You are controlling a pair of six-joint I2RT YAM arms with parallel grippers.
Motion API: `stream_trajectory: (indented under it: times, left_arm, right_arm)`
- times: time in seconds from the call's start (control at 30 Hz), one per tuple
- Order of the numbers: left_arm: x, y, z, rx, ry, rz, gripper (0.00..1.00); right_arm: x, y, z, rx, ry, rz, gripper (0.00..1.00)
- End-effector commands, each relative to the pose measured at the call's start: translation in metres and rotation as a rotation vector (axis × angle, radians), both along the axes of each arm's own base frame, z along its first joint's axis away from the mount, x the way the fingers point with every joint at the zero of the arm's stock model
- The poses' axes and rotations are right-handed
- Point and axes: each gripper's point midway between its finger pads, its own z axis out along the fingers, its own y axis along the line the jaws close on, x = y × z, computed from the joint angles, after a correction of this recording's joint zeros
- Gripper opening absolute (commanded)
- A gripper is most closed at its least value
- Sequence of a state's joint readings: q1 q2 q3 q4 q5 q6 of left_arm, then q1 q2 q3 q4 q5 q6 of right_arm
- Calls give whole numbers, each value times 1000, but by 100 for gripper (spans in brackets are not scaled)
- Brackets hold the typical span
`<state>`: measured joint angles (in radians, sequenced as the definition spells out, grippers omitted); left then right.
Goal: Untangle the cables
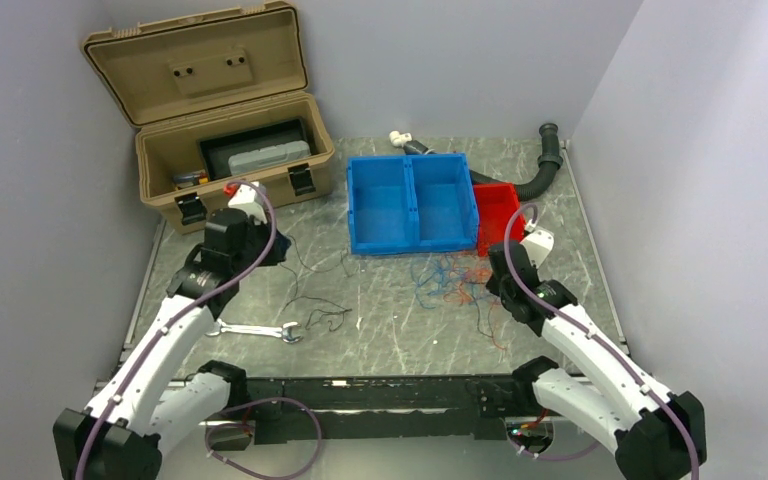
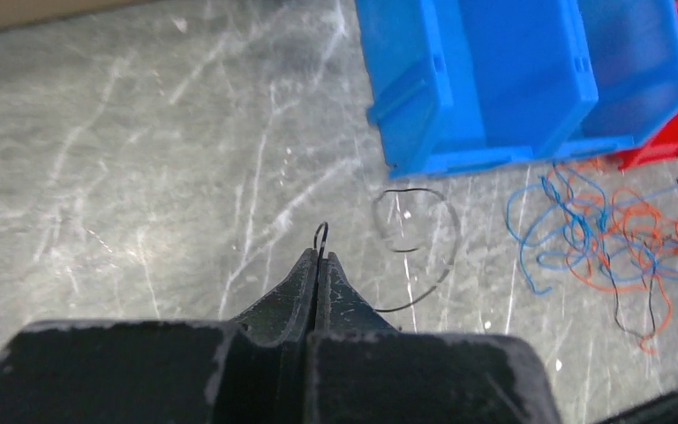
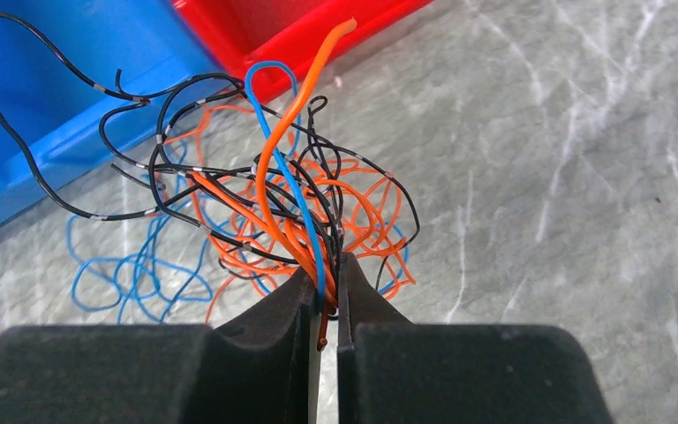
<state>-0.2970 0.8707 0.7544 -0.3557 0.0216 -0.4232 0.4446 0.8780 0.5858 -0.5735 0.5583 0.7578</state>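
The cables (image 1: 450,280) lie as a loose tangle of thin blue, orange and black wires in front of the bins. My right gripper (image 3: 325,272) is shut on a bunch of them; orange, blue and black strands (image 3: 274,199) rise from between its fingers, and the rest trails onto the table. In the top view this gripper (image 1: 492,288) sits at the tangle's right edge. My left gripper (image 2: 320,258) is shut on one thin black wire (image 2: 441,279), which loops out past the tips and curls away to the right. That wire (image 1: 322,318) runs across the table left of the tangle (image 2: 600,234).
A double blue bin (image 1: 410,200) and a red bin (image 1: 497,208) stand behind the tangle. At the back left is an open tan case (image 1: 230,150), at the back right a black corrugated hose (image 1: 545,170). A wrench (image 1: 260,330) lies near the left arm.
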Motion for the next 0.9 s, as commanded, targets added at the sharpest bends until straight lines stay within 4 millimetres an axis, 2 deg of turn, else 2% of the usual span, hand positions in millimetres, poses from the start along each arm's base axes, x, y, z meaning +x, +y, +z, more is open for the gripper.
stream_trajectory:
  times: [0.0,0.07,0.1,0.2,0.27,0.33,0.37,0.4,0.47,0.53,0.57,0.6,0.7,0.87]
  left_arm:
    - [-13,-24,-6,-32,81,-141,0]
    - [-25,-28,-21,-11,139,-164,0]
    - [-32,-30,-26,8,158,-177,0]
    - [-50,-39,-39,69,220,-228,0]
    - [-61,-46,-50,107,277,-277,0]
    - [-71,-53,-60,147,339,-323,9]
    - [-75,-55,-66,173,366,-341,19]
    - [-79,-58,-72,196,389,-361,29]
    - [-82,-63,-81,240,425,-382,57]
    - [-82,-70,-89,279,439,-402,77]
    - [-81,-74,-91,300,437,-409,90]
    - [-80,-78,-93,316,435,-424,98]
    - [-78,-87,-101,345,461,-450,100]
    - [-69,-86,-122,425,503,-419,99]
  right_arm:
    - [6,20,13,51,-46,131,11]
    - [4,24,14,70,-47,142,16]
    - [4,26,14,78,-46,158,24]
    - [4,46,17,120,-50,279,65]
    - [4,53,19,131,-58,324,75]
    - [6,55,23,131,-68,340,78]
    - [7,56,23,130,-70,344,79]
    - [8,57,25,129,-74,350,79]
    - [9,60,27,135,-84,365,80]
    - [10,64,29,149,-95,384,80]
    - [10,66,30,157,-101,394,80]
    - [10,68,31,164,-106,401,80]
    - [9,70,33,177,-120,415,80]
    - [8,70,38,178,-139,423,80]
